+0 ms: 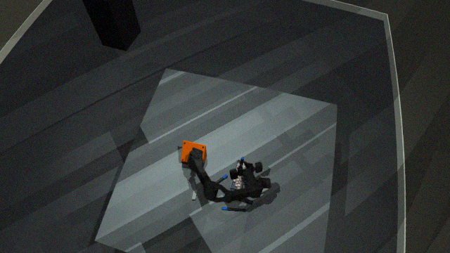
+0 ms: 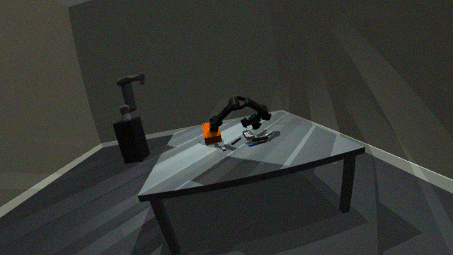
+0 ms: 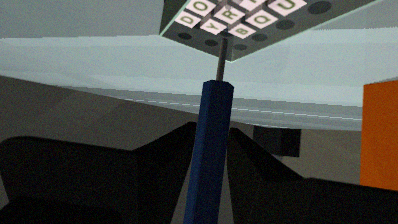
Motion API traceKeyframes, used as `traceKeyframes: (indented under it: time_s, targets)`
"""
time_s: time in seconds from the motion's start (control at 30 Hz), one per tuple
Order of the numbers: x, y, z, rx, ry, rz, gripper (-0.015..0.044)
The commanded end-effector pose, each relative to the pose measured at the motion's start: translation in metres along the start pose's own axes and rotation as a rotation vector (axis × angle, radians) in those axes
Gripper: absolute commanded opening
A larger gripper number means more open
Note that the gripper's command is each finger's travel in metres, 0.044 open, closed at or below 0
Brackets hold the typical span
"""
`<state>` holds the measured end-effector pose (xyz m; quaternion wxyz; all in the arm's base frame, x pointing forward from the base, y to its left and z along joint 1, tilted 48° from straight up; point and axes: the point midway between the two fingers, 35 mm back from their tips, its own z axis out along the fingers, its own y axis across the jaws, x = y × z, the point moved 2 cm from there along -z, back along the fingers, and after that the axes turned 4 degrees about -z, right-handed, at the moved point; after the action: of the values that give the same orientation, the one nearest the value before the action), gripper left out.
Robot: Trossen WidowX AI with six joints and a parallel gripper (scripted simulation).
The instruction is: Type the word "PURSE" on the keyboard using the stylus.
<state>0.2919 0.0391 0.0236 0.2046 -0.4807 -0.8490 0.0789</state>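
Note:
My gripper (image 3: 212, 132) (image 1: 241, 171) (image 2: 253, 122) is shut on the blue stylus (image 3: 211, 150) (image 1: 242, 159), holding it upright over the keyboard. The stylus's thin grey tip (image 3: 220, 62) reaches down to the small grey keyboard (image 3: 295, 22) (image 1: 238, 183) (image 2: 248, 134) with white letter keys. The tip meets it among the keys marked Y, R and B; I cannot tell which key it touches. The keyboard lies on the grey table (image 1: 246, 116) (image 2: 301, 156), partly hidden under the gripper in the top and exterior views.
The arm's orange base (image 1: 193, 150) (image 2: 211, 134) (image 3: 380, 135) stands left of the keyboard. Two other blue-tipped pens (image 1: 222, 178) (image 1: 230, 209) lie near the keyboard. A second robot on a black pedestal (image 2: 131, 138) stands on the floor beyond the table.

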Motion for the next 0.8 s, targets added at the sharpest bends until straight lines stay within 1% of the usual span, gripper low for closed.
traceKeyframes:
  time_s: [0.0,0.77]
  targets:
    - [-0.0006,-0.0003,-0.0009,-0.001,-0.003,-0.006,0.0081]
    - [-0.0097,-0.0009,0.0044,-0.001,-0.003,-0.006,0.0081]
